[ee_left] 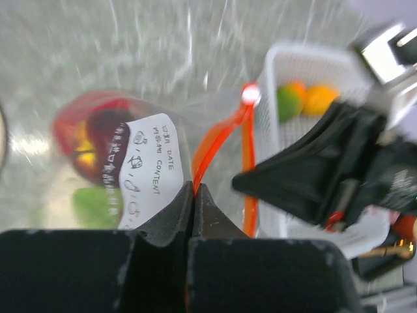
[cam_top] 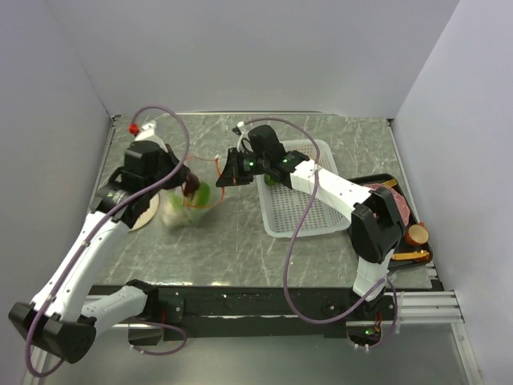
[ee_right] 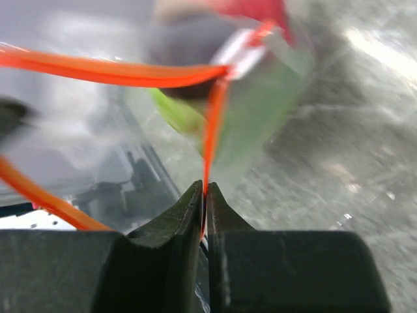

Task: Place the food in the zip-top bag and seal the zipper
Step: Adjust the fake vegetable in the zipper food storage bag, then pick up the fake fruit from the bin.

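Note:
The clear zip-top bag (cam_top: 191, 207) hangs just above the table between my arms. It holds a red piece, a dark purple ball (ee_left: 107, 140) and a green piece, blurred. Its orange-red zipper (ee_left: 218, 140) is spread open. My left gripper (ee_left: 194, 189) is shut on one side of the strip, and shows in the top view (cam_top: 186, 183). My right gripper (ee_right: 204, 189) is shut on the other side of the zipper (ee_right: 212, 124), at the bag's right (cam_top: 227, 175). A green-orange mango (ee_left: 288, 102) and an orange (ee_left: 320, 98) lie in the white basket (ee_left: 287, 59).
The white perforated basket (cam_top: 313, 216) stands right of the bag, under my right arm. A black tray (cam_top: 383, 181) at the right edge holds a pink slab (cam_top: 394, 204), yellow sticks (cam_top: 409, 257) and a brown round piece (cam_top: 417, 235). A round wooden disc (cam_top: 144, 215) lies at the left.

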`<action>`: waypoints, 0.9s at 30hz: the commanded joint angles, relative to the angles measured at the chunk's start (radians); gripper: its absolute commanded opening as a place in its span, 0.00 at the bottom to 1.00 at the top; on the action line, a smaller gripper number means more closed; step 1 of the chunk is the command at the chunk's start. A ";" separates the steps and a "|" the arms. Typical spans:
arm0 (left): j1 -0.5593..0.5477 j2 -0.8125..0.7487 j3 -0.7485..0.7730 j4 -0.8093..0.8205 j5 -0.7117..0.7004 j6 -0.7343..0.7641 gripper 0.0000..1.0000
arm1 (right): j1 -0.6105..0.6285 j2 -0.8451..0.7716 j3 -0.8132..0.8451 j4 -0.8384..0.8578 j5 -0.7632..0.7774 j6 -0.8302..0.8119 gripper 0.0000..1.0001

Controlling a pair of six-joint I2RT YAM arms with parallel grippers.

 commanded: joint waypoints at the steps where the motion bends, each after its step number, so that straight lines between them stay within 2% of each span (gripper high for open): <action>1: -0.003 0.026 -0.085 0.096 0.135 -0.059 0.01 | -0.042 -0.016 -0.058 0.003 0.033 0.011 0.15; 3: -0.003 0.046 -0.099 0.108 0.141 -0.072 0.01 | -0.048 -0.034 -0.083 -0.008 0.086 0.013 0.11; 5: -0.003 0.062 -0.107 0.120 0.153 -0.075 0.01 | -0.053 -0.050 -0.114 -0.004 0.105 0.011 0.17; 8: -0.003 0.072 -0.100 0.134 0.150 -0.076 0.01 | -0.059 -0.074 -0.131 -0.020 0.139 0.013 0.18; 11: -0.004 0.083 -0.081 0.145 0.166 -0.078 0.01 | -0.073 -0.123 -0.175 0.021 0.183 0.028 0.32; 12: -0.003 0.086 -0.078 0.153 0.179 -0.078 0.01 | -0.080 -0.157 -0.193 0.043 0.185 0.035 0.41; 14: -0.003 0.098 -0.069 0.163 0.201 -0.082 0.01 | -0.093 -0.188 -0.233 0.081 0.182 0.040 0.48; 15: -0.004 0.100 -0.066 0.166 0.205 -0.083 0.01 | -0.102 -0.217 -0.240 0.081 0.192 0.040 0.57; 16: -0.004 0.106 -0.060 0.167 0.207 -0.083 0.01 | -0.106 -0.230 -0.247 0.080 0.203 0.039 0.62; 22: -0.004 0.106 -0.046 0.156 0.207 -0.073 0.01 | -0.175 -0.341 -0.310 0.037 0.334 0.011 0.63; 26: -0.004 0.103 -0.040 0.154 0.213 -0.073 0.01 | -0.244 -0.307 -0.296 -0.061 0.372 0.009 0.64; 27: -0.004 0.103 -0.037 0.153 0.216 -0.075 0.01 | -0.252 -0.278 -0.287 -0.082 0.393 -0.007 0.75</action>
